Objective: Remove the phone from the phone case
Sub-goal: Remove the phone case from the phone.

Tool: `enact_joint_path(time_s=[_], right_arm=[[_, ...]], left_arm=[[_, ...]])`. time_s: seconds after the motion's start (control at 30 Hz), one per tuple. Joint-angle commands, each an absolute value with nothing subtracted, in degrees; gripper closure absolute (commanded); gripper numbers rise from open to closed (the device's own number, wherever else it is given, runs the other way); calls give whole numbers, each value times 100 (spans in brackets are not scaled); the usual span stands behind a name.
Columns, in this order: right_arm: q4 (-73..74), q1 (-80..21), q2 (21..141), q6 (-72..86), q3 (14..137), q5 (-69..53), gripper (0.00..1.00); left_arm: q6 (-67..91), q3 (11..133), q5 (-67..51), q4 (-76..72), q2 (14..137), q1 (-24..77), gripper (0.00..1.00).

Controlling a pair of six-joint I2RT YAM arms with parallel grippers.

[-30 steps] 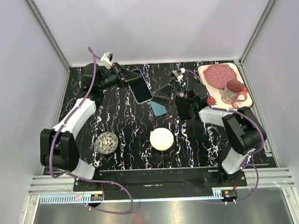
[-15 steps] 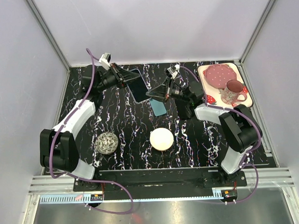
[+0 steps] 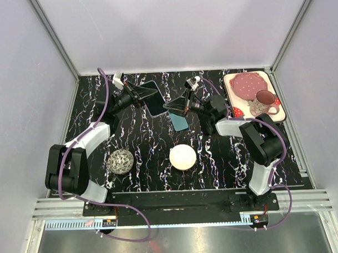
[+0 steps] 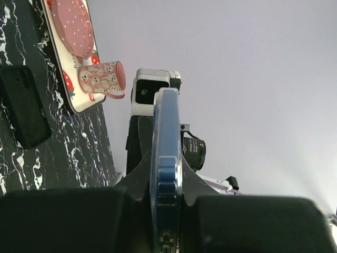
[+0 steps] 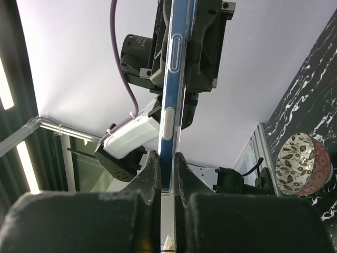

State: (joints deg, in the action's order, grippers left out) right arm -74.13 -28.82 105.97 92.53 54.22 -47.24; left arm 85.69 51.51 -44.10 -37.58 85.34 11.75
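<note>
Black-jointed arms [image 3: 91,135] with white link shells and purple cables [image 3: 106,90]

Left pincer [image 3: 145,95] and right pincer [image 3: 169,108] are clamping the phone [image 3: 156,102], blocking upper centre. Tray [image 3: 229,80] is filling upper right; patterned bowl [image 3: 121,161] and white dish [image 3: 183,157] are obstructing below. Counter [image 3: 225,158] is lying open right of the dish.

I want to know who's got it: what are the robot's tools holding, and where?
The cased phone: the left tool pinches one side, the right tool the opposite side.
</note>
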Motion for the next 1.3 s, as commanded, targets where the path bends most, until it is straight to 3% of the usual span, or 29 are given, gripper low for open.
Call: enact_joint_path(time_s=[0.0,0.1,0.17,0.23,0.3,0.53,0.6,0.7,0.8,0.93,1.0,1.07,1.17,1.27], right_arm=[[-7708,-2900,10635,9273,5669,-4342,100],[-7603,-2900,10608,9255,5590,-4333,100],[-7541,-2892,10608,9246,5555,-4333,77],[-7620,-2900,10608,9334,5520,-4350,62],[-7778,-2900,10617,9447,5485,-4333,63],[-7963,-2892,10591,9632,5397,-4280,83],[-8138,-2900,10591,9772,5370,-4254,80],[-8384,-2900,10617,10010,5318,-4202,63],[-8525,-2892,10591,10133,5248,-4114,61],[-8552,-2900,10494,10178,5159,-4043,83],[-8561,-2900,10459,10204,5142,-4043,84],[-8569,-2900,10433,10222,5115,-4034,77],[-8561,-2900,10415,10231,5115,-4052,52],[-8561,-2900,10380,10231,5045,-4043,50]], left_arm=[[8974,5343,-4526,-4729,8209,1301,100],[9017,5388,-4509,-4755,8218,1301,100],[9088,5388,-4448,-4851,8183,1301,100],[9070,5423,-4403,-4860,8130,1301,100],[9088,5414,-4316,-4869,8095,1301,100],[9044,5467,-4131,-4747,7928,1283,100],[9009,5476,-4069,-4676,7884,1292,100],[8895,5502,-3982,-4518,7796,1292,100],[8807,5546,-3911,-4325,7717,1283,100],[8745,5607,-3894,-4245,7664,1266,100],[8736,5616,-3867,-4193,7647,1274,100],[8693,5625,-3841,-4157,7611,1266,100],[8640,5651,-3815,-4070,7567,1257,100],[8587,5669,-3779,-3990,7541,1248,100]])
